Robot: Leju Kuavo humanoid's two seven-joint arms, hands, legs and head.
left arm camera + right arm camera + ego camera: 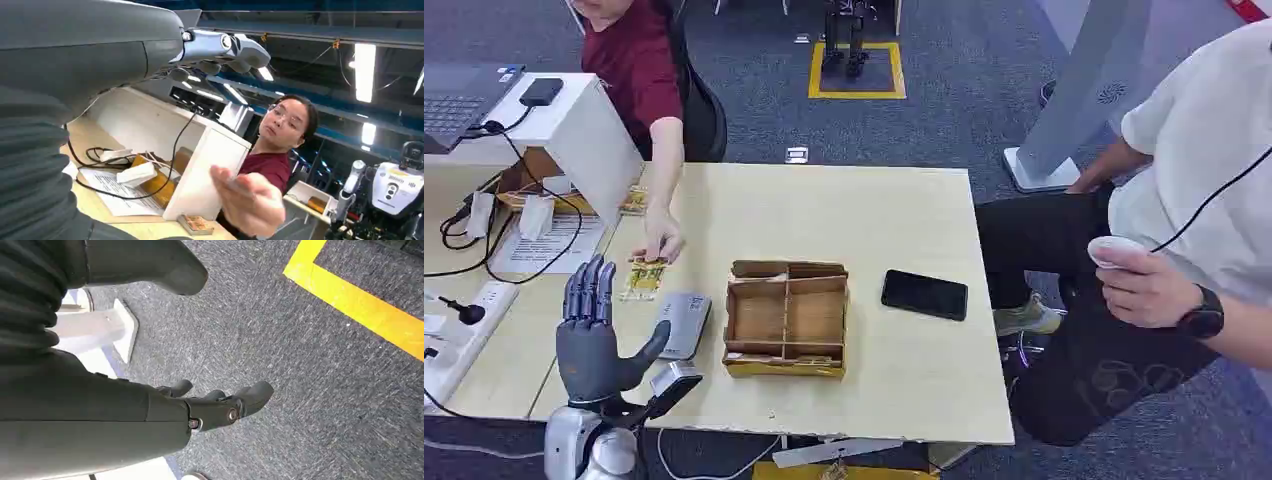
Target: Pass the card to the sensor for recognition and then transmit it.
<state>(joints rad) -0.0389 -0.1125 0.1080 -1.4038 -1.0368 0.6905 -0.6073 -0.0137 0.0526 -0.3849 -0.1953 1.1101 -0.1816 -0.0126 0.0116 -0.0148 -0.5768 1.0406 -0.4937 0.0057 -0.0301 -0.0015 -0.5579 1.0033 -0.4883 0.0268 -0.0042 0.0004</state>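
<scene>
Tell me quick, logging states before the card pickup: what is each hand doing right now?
Left hand: open, fingers apart, raised over the table, holding nothing.
Right hand: hanging over the carpet floor, fingers apart, holding nothing.

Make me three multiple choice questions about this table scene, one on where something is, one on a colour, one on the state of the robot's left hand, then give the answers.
1. Where does the black phone lie?
A. right of the divided wooden box
B. inside the box
C. on the laptop

2. What colour is the sleeve of the person's hand touching the card?
A. white
B. dark red
C. blue

3. How is the left robot hand?
A. gripping the card
B. raised, fingers apart, empty
C. pressing the grey sensor

Answers: 1 A, the phone rests on bare tabletop beside the box. 2 B, the arm comes from a dark red shirt. 3 B, the fingers spread upright, holding nothing.
</scene>
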